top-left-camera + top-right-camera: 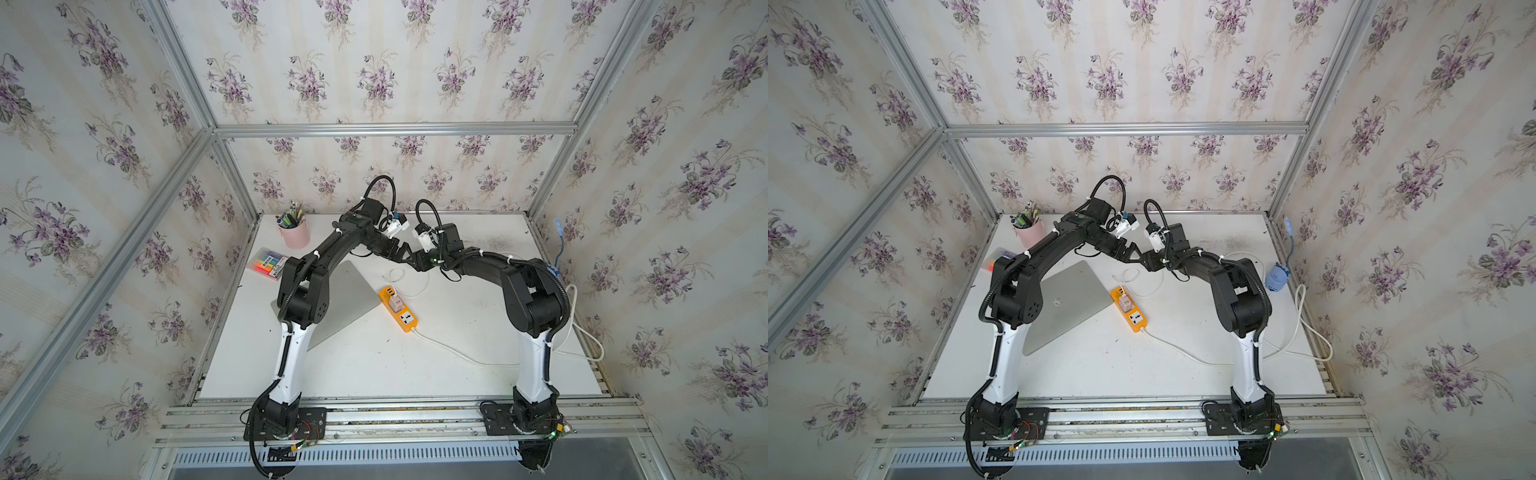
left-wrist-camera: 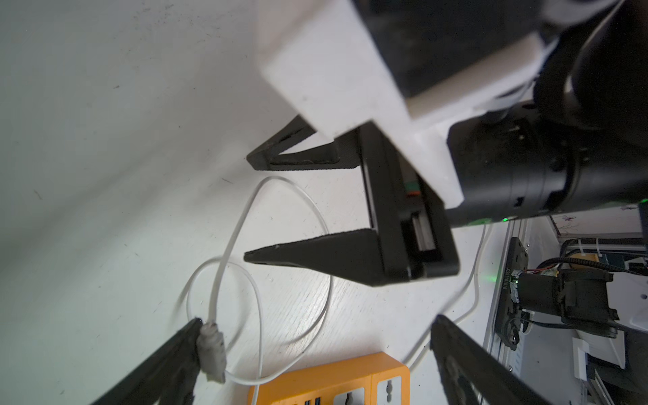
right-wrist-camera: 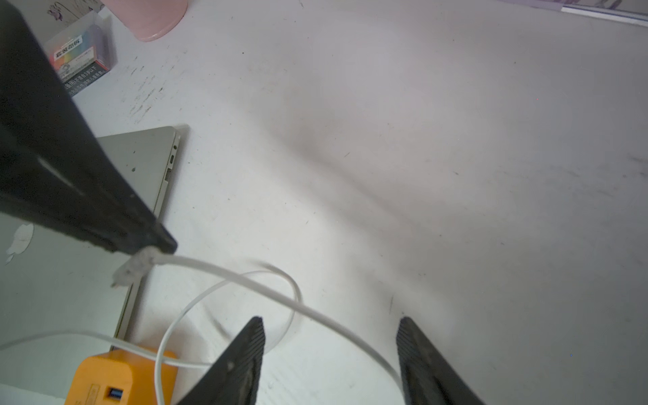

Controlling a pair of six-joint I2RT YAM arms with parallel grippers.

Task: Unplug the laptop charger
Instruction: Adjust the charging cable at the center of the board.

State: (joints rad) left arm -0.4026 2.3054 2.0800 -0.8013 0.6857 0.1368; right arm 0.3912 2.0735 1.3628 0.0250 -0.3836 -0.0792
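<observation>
Left end effector (image 2: pixel 317 319) and right end effector (image 2: pixel 249 208) were both spread, empty.
Laptop charger (image 1: pixel 395 303) sat plugged into power strip (image 1: pixel 407 320), right of laptop (image 1: pixel 1067 307); looked light, rigid, slick, so pinch opposite side faces.

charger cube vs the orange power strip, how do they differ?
Size: the laptop charger is a small cube; the power strip is a long bar, far bigger.
Colour: the charger is pinkish-beige, the strip orange.
Pose: the charger stands on the strip's top face; the strip lies flat on the table.
Leads: the charger's cable is thin, the strip's cord thick.
Shared: both leads are white; neither is held.
</observation>
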